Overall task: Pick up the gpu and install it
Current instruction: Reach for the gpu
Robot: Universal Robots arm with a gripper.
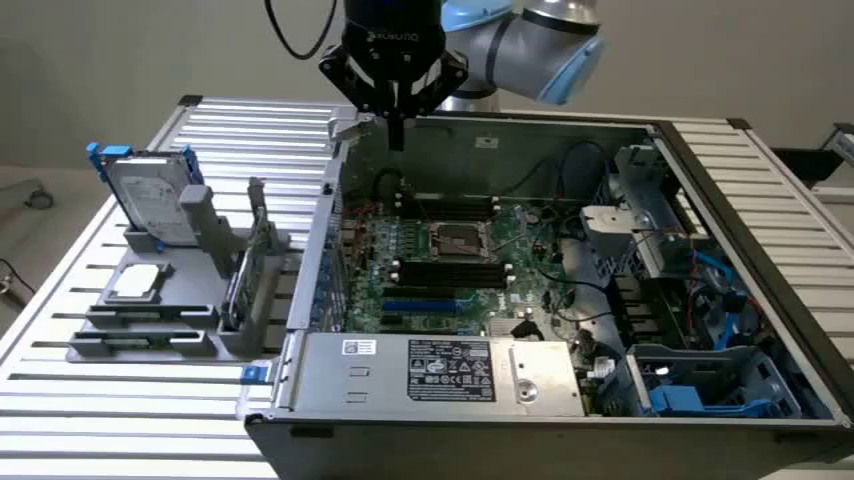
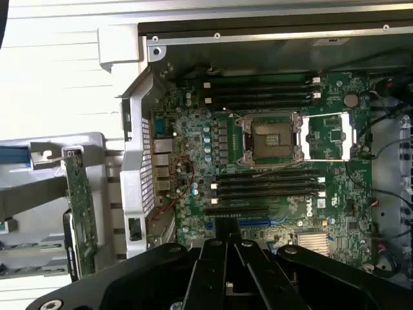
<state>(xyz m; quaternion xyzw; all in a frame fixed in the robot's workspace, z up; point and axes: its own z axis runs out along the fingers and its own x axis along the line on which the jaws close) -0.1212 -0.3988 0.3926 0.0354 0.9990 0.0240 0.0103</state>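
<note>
Black against a pale wall [image 1: 120, 50], poised over the far rim of an open computer case [image 1: 534, 145] with the gripper [image 1: 396, 135] aimed straight down, fingers clenched together and grasping nothing. Hangs from a grey arm [image 1: 534, 35] with light-blue joint caps at the top of the exterior view. Looks down, in the wrist view, on a green motherboard [image 2: 271, 194] with a square processor socket [image 2: 271, 139] and black memory slots on either side of it. Well apart from the gpu [image 2: 80, 206], which stands on edge in a grey holder [image 1: 147, 310] just outside the case wall, on the exterior view's left, green board upright and untouched. Farther to the exterior view's left, a silver hard drive [image 1: 150, 195] in a blue frame, propped upright. Along the near side of the case, a grey labelled power-supply box [image 1: 441, 370]. Underneath everything, a table [image 1: 94, 430] of ribbed silver metal slats; beyond it, bare pale floor [image 1: 34, 230].
</note>
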